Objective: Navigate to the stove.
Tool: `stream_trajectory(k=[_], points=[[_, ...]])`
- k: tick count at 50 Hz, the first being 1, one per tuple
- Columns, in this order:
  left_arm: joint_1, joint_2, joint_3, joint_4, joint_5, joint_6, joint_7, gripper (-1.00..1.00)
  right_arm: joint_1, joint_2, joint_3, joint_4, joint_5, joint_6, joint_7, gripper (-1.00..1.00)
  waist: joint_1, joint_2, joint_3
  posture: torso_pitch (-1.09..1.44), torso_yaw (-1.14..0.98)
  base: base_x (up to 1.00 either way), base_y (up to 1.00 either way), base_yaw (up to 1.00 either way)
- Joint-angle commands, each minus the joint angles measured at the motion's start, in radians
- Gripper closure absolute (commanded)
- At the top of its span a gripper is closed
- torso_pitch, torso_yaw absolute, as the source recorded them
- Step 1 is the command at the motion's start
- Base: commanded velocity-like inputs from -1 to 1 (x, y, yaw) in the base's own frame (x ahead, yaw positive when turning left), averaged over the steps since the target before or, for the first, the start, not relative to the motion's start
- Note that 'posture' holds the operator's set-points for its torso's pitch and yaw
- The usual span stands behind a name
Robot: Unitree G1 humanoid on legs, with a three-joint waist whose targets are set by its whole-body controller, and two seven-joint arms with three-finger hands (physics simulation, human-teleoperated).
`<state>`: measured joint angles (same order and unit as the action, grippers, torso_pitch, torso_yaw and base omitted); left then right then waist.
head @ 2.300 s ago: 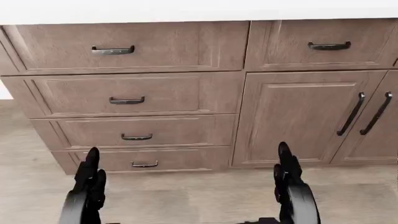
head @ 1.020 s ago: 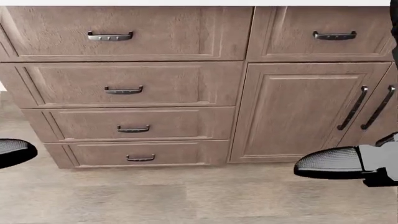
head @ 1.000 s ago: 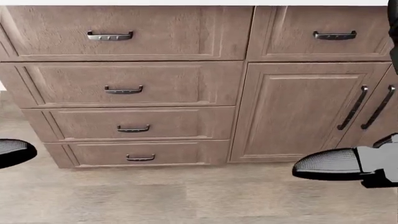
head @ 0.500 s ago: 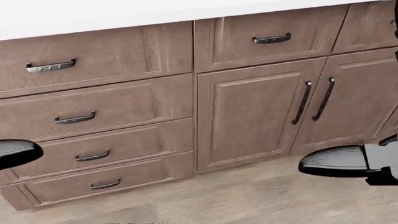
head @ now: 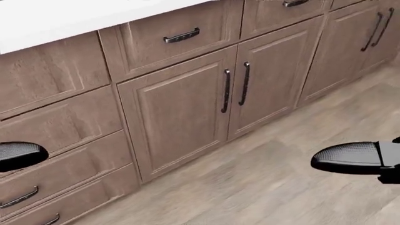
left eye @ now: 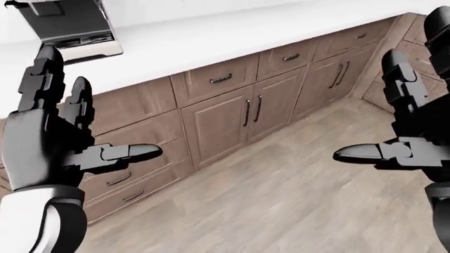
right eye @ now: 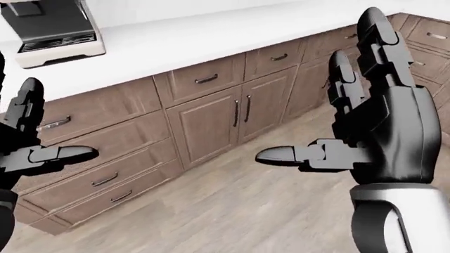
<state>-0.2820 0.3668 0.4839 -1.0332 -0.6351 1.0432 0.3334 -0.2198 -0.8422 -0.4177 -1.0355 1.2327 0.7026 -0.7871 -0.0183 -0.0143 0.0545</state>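
Beside brown wooden cabinets [left eye: 232,113] under a white countertop [left eye: 197,42], both black hands, left [left eye: 53,139] and right [right eye: 380,132], spread empty; no stove visible, so walking on risks clipping cabinets.

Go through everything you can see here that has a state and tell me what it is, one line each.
Left robot hand: open, fingers spread, holding nothing.
Right robot hand: open, fingers spread, holding nothing.
Brown wooden double cabinet doors: shut.
Brown wooden drawers: all pushed in.
Black and silver coffee machine: upright on the white countertop.
Stove: not in view.
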Motion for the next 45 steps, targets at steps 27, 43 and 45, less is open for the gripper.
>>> stream_trajectory(k=[27, 43, 45], points=[[-0.017, 0.001, 0.023, -0.014, 0.013, -0.019, -0.003, -1.00, -0.006, -0.002, -0.060, -0.012, 0.012, -0.014, 0.008, -1.00, -0.011, -0.009, -0.010, 0.00, 0.00, 0.00, 0.00, -0.66], [-0.014, -0.017, 0.005, -0.014, 0.055, -0.024, -0.032, -1.00, -0.010, 0.019, -0.029, -0.012, -0.015, -0.001, 0.014, -1.00, 0.022, 0.025, -0.011, 0.00, 0.00, 0.00, 0.00, -0.95], [-0.010, -0.018, 0.005, -0.014, 0.057, -0.027, -0.034, -1.00, -0.008, 0.011, -0.035, -0.012, -0.005, -0.006, 0.009, -1.00, 0.024, -0.004, -0.011, 0.00, 0.00, 0.00, 0.00, -0.97]])
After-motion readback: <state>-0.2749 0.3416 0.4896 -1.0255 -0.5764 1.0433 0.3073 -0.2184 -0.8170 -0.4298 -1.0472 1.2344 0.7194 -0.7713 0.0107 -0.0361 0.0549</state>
